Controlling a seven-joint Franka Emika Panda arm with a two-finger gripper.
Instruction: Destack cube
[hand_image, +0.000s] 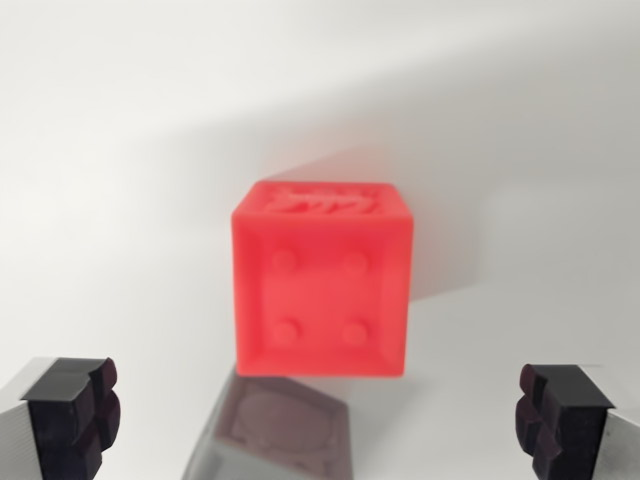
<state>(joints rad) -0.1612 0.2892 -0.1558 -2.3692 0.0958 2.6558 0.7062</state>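
Black finger pads sit nearest, one (75, 415) down at about eight o'clock in the wrist view and the other (560, 420) at about four o'clock, each mounted on a pale grey finger. They stand wide apart with nothing between them, so the gripper (318, 420) is spread and empty. Between the pads, at six o'clock, lies a grey cube (280, 430), blurred, showing a side face with a shallow round recess and part of its top face. Just beyond it, near the centre of the view, sits the red cube (322, 285); its lower edge meets the grey one's far edge, though the blur leaves it unsure whether the one rests on the other. Four round studs mark its top face and a raised pattern marks a side face. Farthest off, towards twelve o'clock, runs the plain white table (120, 150), with a soft shadow falling behind the red cube
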